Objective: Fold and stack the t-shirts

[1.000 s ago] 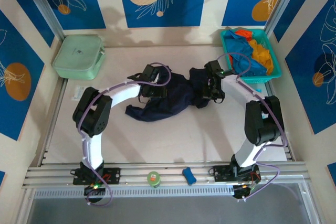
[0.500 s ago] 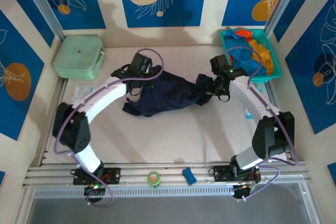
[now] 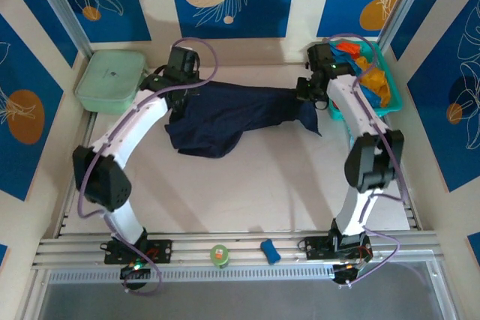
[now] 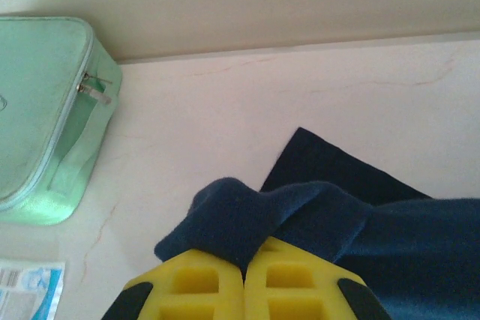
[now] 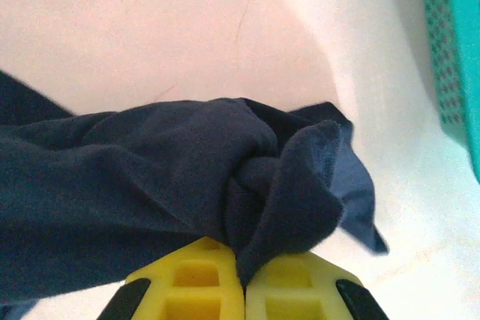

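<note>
The left gripper [image 4: 244,279] held one end of the navy t-shirt [image 3: 232,114] clamped. The right gripper [image 5: 244,271] gripped the other (cloth stretched between).

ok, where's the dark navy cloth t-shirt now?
Top view, far centre: dark navy cloth t-shirt stretched between pale green plastic box and teal plastic basket.

The big dark navy cloth t-shirt [image 3: 225,114] looked soft and matt. The pale green plastic box [image 3: 111,80] was smooth. The teal plastic basket [image 5: 457,58] had tiny holes. The pale table [image 3: 262,177] looked matt.
</note>
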Action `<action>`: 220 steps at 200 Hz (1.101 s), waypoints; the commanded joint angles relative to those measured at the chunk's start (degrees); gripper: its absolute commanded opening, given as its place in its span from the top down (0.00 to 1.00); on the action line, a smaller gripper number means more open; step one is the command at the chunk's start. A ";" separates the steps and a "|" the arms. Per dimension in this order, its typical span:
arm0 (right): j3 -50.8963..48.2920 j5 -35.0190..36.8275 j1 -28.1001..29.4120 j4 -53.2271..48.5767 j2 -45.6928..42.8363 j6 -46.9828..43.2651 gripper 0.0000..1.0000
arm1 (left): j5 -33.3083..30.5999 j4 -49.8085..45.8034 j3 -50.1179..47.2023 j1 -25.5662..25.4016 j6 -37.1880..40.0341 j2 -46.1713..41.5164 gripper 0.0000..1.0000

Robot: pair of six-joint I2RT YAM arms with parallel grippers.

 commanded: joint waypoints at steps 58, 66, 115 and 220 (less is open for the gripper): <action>18.51 -2.39 -0.25 -4.41 19.39 0.08 0.96 | -5.00 1.35 6.57 1.11 2.45 12.96 0.75; 18.32 -2.56 -0.09 -4.25 19.05 0.32 0.86 | -4.62 1.26 5.53 1.07 2.18 11.90 0.59; 9.33 -3.44 3.00 -1.85 10.49 1.49 0.44 | -2.47 -2.47 -5.45 1.10 -2.20 -0.35 0.08; -23.12 -20.38 25.51 24.77 -2.91 37.85 0.32 | 1.91 -6.15 -27.62 1.11 -13.16 -23.43 0.00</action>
